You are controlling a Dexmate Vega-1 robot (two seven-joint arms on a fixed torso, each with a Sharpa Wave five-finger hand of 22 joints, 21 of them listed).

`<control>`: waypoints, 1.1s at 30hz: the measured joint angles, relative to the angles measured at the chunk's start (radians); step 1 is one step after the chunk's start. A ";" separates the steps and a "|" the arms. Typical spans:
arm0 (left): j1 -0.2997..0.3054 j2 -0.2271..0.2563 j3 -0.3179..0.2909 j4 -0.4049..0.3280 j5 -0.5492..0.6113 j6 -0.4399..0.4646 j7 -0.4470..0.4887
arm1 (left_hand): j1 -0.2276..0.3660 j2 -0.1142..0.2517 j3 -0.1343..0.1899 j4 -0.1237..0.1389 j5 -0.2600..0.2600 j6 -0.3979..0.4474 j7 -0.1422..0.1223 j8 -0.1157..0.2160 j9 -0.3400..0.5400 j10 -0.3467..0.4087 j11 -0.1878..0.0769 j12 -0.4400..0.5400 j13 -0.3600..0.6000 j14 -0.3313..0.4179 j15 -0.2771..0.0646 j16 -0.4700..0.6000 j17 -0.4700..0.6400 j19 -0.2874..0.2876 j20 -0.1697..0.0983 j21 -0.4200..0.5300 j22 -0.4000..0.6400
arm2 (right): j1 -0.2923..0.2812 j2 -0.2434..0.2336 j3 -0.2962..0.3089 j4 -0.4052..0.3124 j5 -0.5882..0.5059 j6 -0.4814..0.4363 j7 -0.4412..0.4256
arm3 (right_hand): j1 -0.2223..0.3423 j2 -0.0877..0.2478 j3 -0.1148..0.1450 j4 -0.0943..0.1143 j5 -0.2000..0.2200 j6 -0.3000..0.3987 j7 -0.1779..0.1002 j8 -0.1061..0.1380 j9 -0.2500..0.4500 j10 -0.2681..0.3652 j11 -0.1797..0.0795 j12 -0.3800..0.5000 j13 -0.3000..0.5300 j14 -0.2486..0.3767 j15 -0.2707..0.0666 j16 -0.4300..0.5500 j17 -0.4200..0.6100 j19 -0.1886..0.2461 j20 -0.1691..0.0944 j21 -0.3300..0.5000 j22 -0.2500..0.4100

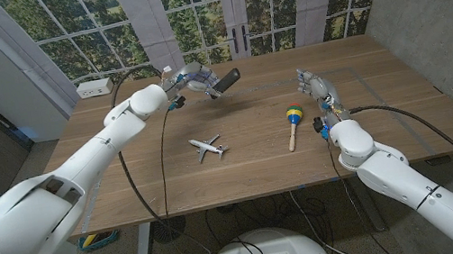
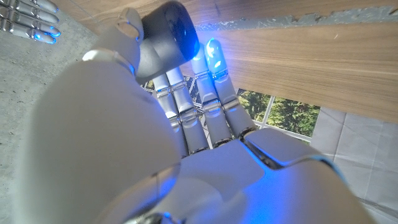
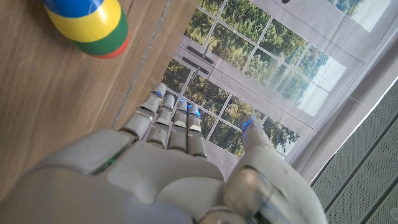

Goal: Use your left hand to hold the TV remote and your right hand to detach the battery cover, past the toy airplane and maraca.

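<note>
My left hand (image 1: 192,81) holds the dark TV remote (image 1: 226,80) up above the far middle of the table, its end sticking out toward the right. In the left wrist view the remote's dark rounded end (image 2: 168,34) sits beyond my left hand's fingers (image 2: 205,106). My right hand (image 1: 315,87) stands at the right side of the table with its fingers straight and apart, holding nothing; it also shows in the right wrist view (image 3: 180,155). The toy airplane (image 1: 207,147) lies mid-table. The maraca (image 1: 293,123) lies just left of my right hand, its striped head (image 3: 87,22) close by.
A white power strip (image 1: 95,88) lies at the table's far left corner. Windows and curtains stand behind the table (image 1: 407,116). A black cable (image 1: 159,147) hangs from my left arm over the table. My right hand's fingertips (image 2: 28,18) show in the left wrist view.
</note>
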 measured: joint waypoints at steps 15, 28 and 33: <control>0.006 -0.008 -0.001 -0.013 -0.005 -0.006 -0.011 | 0.000 0.000 0.000 0.000 0.000 0.000 0.000 -0.004 0.007 0.004 0.004 -0.008 0.007 0.000 0.000 -0.010 0.015 -0.020 0.001 0.025 -0.014 | 0.027 -0.014 -0.023 -0.033 -0.021 -0.065 0.014 | 0.010 -0.010 -0.008 0.001 0.000 -0.003 -0.004 0.000 0.000 -0.004 -0.004 0.000 0.006 0.035 -0.012 0.012 0.011 0.025 0.011 0.005 0.005; 0.010 -0.014 -0.001 -0.022 -0.006 -0.009 -0.013 | 0.000 0.000 0.000 0.000 0.000 0.000 0.000 -0.009 0.008 0.009 0.002 -0.018 0.017 0.000 0.000 -0.012 0.027 -0.026 0.006 0.045 -0.028 | 0.053 -0.017 -0.051 -0.052 -0.043 -0.114 0.019 | 0.012 -0.028 -0.023 -0.006 -0.004 -0.003 -0.003 0.005 0.000 -0.004 -0.006 0.003 0.010 0.032 -0.009 0.012 0.016 0.026 0.024 0.005 0.005; 0.011 -0.018 -0.001 -0.022 -0.008 -0.010 -0.013 | 0.000 0.000 0.000 0.000 0.000 0.000 0.000 -0.012 0.009 0.009 0.002 -0.020 0.017 0.000 0.000 -0.015 0.032 -0.027 0.005 0.053 -0.032 | 0.062 -0.014 -0.061 -0.055 -0.052 -0.122 0.020 | 0.018 -0.034 -0.023 -0.006 -0.004 0.004 -0.003 0.012 0.000 0.012 -0.008 0.006 0.012 0.032 -0.009 0.012 0.016 0.026 0.024 0.005 0.005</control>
